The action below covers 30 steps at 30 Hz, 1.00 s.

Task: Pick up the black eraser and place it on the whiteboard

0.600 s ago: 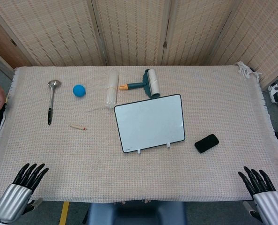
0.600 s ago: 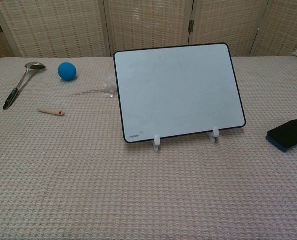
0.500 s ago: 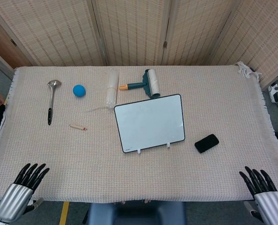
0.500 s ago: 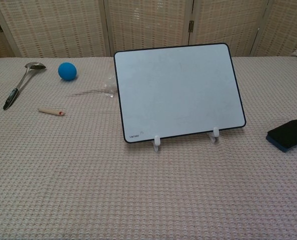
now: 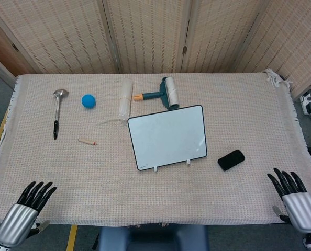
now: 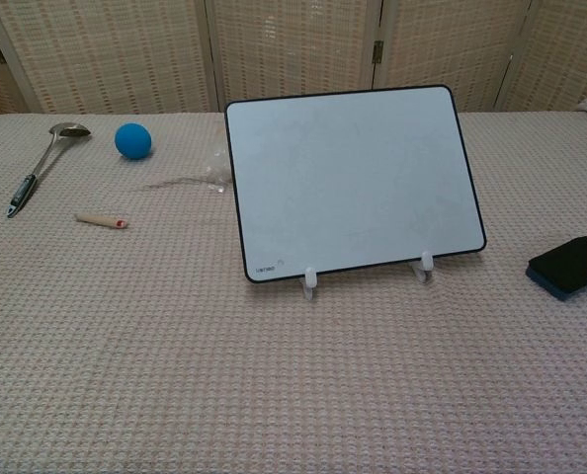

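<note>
A: Entry, left to right. Left hand (image 5: 25, 205) sits at the near-left table edge, fingers spread, holding nothing. Then ladle (image 5: 56, 112), blue ball (image 5: 88, 101) and a small wooden stick (image 5: 87, 141), all well apart from the work area.

B: Centre?

A: Clear plastic roll (image 5: 125, 99) and lint roller (image 5: 162, 93) lie at the far side. Whiteboard (image 5: 168, 137) stands tilted on two small white feet, just nearer than the roller.

B: And the target?

A: Black eraser (image 5: 231, 159) lies flat on the cloth, near the whiteboard's lower right corner but apart from it. Untouched. Right hand (image 5: 292, 195) is at the near-right edge, fingers spread, empty, well short of the eraser.

B: Step?

A: Judged: the reach has just begun; pick-up is the step in hand. The next move calls for the right hand to travel forward and leftward over the eraser, then close across its narrow sides. The board's tilt may let the eraser slide, so placement needs care.
</note>
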Motion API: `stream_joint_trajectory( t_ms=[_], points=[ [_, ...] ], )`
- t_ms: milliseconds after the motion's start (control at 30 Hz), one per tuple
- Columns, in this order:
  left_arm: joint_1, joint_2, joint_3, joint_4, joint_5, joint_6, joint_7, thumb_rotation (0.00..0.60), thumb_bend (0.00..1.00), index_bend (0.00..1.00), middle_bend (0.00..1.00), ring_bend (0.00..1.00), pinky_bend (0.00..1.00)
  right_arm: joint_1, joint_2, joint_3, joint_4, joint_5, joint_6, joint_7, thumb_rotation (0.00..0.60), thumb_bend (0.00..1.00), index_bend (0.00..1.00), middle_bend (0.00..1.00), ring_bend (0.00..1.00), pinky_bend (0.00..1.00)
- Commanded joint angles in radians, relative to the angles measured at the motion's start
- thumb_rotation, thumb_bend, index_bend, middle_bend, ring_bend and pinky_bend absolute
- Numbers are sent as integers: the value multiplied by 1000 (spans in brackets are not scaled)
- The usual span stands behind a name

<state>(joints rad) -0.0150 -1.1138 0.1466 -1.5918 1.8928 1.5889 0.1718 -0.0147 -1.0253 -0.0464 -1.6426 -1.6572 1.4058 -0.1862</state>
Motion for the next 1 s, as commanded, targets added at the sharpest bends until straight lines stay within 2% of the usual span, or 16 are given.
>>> stream_joint_trajectory(
  t_ms=[33, 200, 400, 700, 1000],
  points=[
    [2, 4, -2, -3, -7, 4, -6, 600, 201, 20, 95, 45, 67, 123, 8, 74, -52, 108, -165, -150, 600, 309, 176, 0, 0, 0],
    [0, 5, 0, -3, -3, 2, -9, 600, 200, 20, 95, 45, 67, 218, -25, 123, -85, 267, -312, -305, 600, 308, 198, 0, 0, 0],
    [-6, 11, -2, -2, -8, 0, -30, 600, 201, 20, 95, 45, 67, 306, -117, 164, -57, 416, -378, -442, 600, 308, 199, 0, 0, 0],
    [-16, 15, -6, 0, -18, -12, -43, 600, 201, 21, 95, 44, 66, 414, -272, 178, 49, 568, -423, -574, 600, 308, 199, 0, 0, 0],
    [-17, 20, -4, 2, -17, -5, -60, 600, 201, 20, 95, 43, 66, 483, -368, 168, 140, 694, -438, -649, 600, 308, 215, 0, 0, 0]
  ],
)
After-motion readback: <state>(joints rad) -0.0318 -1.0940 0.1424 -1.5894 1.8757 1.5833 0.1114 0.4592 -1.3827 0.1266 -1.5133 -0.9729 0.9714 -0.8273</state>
